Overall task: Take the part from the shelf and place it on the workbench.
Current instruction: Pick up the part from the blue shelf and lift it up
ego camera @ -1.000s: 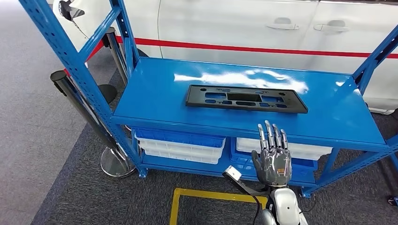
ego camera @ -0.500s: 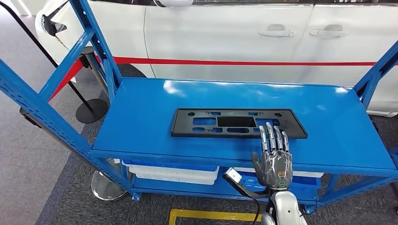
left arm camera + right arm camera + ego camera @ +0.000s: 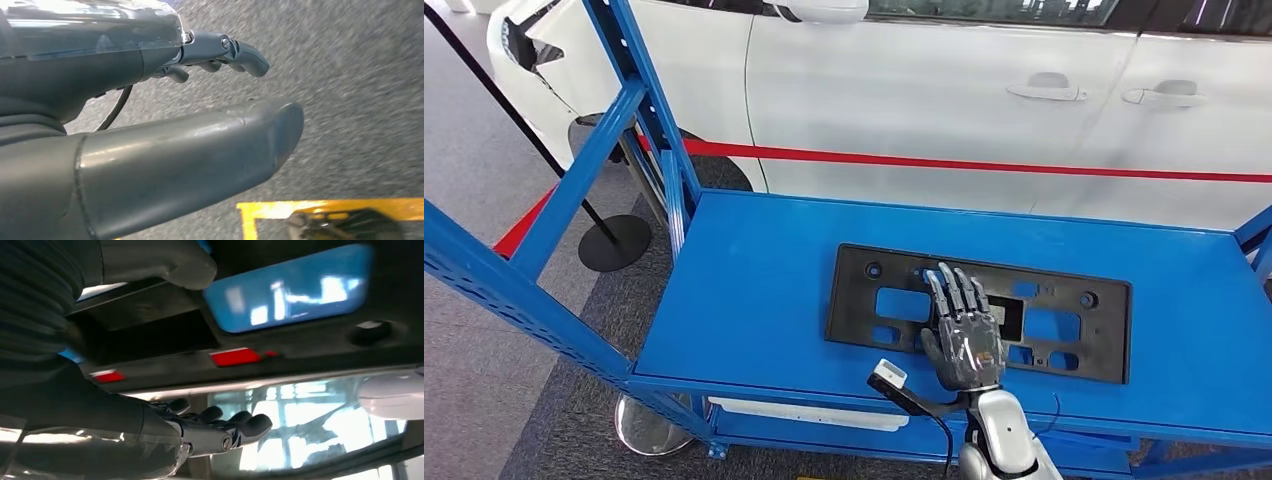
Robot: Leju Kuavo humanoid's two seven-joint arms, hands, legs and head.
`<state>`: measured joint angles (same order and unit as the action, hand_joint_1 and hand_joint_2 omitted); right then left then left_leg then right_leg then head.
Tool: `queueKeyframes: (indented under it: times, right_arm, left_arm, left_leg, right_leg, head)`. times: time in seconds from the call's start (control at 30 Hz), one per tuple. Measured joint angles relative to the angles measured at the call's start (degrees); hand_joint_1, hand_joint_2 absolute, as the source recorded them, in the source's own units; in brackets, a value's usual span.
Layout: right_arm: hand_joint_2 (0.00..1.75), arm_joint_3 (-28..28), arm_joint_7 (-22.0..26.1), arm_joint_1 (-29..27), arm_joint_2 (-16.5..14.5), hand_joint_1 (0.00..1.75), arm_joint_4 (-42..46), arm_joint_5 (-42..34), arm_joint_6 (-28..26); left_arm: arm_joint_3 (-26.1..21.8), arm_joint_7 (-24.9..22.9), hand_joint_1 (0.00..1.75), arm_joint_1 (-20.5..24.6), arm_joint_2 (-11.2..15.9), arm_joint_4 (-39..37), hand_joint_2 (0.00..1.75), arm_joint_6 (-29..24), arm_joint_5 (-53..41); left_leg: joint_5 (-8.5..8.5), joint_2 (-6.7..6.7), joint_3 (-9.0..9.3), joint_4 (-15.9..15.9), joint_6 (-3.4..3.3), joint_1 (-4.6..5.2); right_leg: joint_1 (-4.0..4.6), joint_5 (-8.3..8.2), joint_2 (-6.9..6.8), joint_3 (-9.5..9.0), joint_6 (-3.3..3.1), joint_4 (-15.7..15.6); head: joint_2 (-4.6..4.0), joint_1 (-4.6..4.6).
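Observation:
The part (image 3: 1064,312) is a flat black plastic plate with rectangular cut-outs, lying on the blue shelf top (image 3: 744,290). My right hand (image 3: 962,335) hovers over the plate's middle, fingers straight and spread, holding nothing; I cannot tell whether it touches the plate. In the right wrist view the black part (image 3: 300,347) passes close by my right hand (image 3: 150,425), with blue showing through its cut-outs. My left hand (image 3: 150,55) hangs over grey carpet, thumb out and fingers loosely bent, with nothing in it.
A white car (image 3: 984,100) stands right behind the shelf, with a red barrier belt in front of it. Blue uprights (image 3: 649,110) rise at the shelf's left end, with a black stanchion base (image 3: 614,243) beyond. White bins (image 3: 809,413) sit under the top. Yellow floor tape (image 3: 320,209) marks the carpet.
The whole view has shifted as the camera moved closer to the shelf. My right hand, earlier in front of the shelf edge, is now over the black part.

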<state>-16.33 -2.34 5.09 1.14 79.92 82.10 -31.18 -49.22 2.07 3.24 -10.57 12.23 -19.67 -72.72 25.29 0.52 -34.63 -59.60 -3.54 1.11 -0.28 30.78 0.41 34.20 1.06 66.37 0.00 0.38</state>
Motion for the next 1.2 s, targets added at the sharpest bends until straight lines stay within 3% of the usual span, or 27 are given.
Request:
queueKeyframes:
  times: [0.03,0.07,0.1,0.2,0.47,0.97,1.07,1.2]
  right_arm:
    - [1.75,-0.99,0.08,2.13,0.57,0.00,-1.51,-1.86,2.60]
    - [1.75,-2.03,0.13,4.34,1.18,0.00,-2.95,-3.47,4.75]
    - [1.75,-3.03,0.15,6.49,1.71,0.00,-4.26,-4.69,6.45]
    - [1.75,-5.69,0.22,11.75,3.12,0.00,-7.32,-7.00,9.70]
    - [1.75,-10.20,-0.37,18.10,5.99,0.00,-8.90,-9.12,12.80]
    - [1.75,-13.51,-4.15,18.64,7.22,0.00,-9.25,-5.59,11.32]
    - [1.75,-13.83,-2.71,18.17,7.27,0.00,-8.33,-7.11,9.86]
    - [1.75,-14.87,5.31,15.75,7.31,0.00,-2.58,-17.82,8.42]
  left_arm:
    - [0.00,0.26,0.00,0.08,-0.11,-0.04,0.00,-0.03,-0.21]
    - [0.00,0.51,0.00,0.20,-0.23,-0.08,0.00,-0.08,-0.38]
    - [0.00,0.69,0.00,0.32,-0.33,-0.11,0.00,-0.14,-0.61]
    - [0.02,0.92,0.00,0.51,-0.37,-0.15,0.00,-0.24,-1.14]
    - [0.02,1.69,0.00,0.12,-0.34,-0.15,0.00,-0.07,-1.85]
    - [0.02,1.15,0.00,0.00,-0.35,-0.15,0.00,-0.22,-2.52]
    - [0.02,1.25,0.00,-0.03,-0.35,-0.15,0.00,-0.21,-2.48]
    - [-0.17,1.53,0.00,-0.14,-0.29,-0.15,0.00,-0.11,-1.97]
  left_leg:
    - [0.34,0.03,0.56,0.07,0.00,0.22]
    - [0.54,0.06,0.82,0.13,0.06,0.32]
    - [0.62,0.09,0.87,0.21,0.09,0.34]
    - [0.64,0.07,0.77,0.32,0.12,0.32]
    - [0.72,0.22,0.80,0.46,0.23,0.32]
    - [0.72,0.21,0.81,0.47,0.22,0.42]
    - [0.73,0.22,0.81,0.47,0.22,0.43]
    - [0.77,0.23,0.81,0.47,0.25,0.43]
  right_leg:
    - [0.33,-2.43,0.00,-0.40,-0.84,-2.94]
    - [0.58,-3.63,0.00,-0.92,-1.49,-5.30]
    - [0.66,-3.87,-0.02,-1.26,-1.58,-6.52]
    - [0.55,-3.71,-0.03,-1.63,-0.69,-7.82]
    - [0.56,-3.47,-0.13,-1.66,-0.94,-7.83]
    - [0.56,-3.45,-0.12,-1.68,-0.96,-7.86]
    - [0.56,-3.45,-0.12,-1.69,-0.96,-7.87]
    - [0.55,-3.44,-0.12,-1.69,-0.96,-7.89]
  head:
    - [0.00,-0.20]
    - [0.00,-0.33]
    - [0.00,-0.49]
    - [0.00,-0.53]
    - [0.00,-0.52]
    - [0.00,-0.51]
    - [0.00,-0.50]
    - [0.00,-0.51]
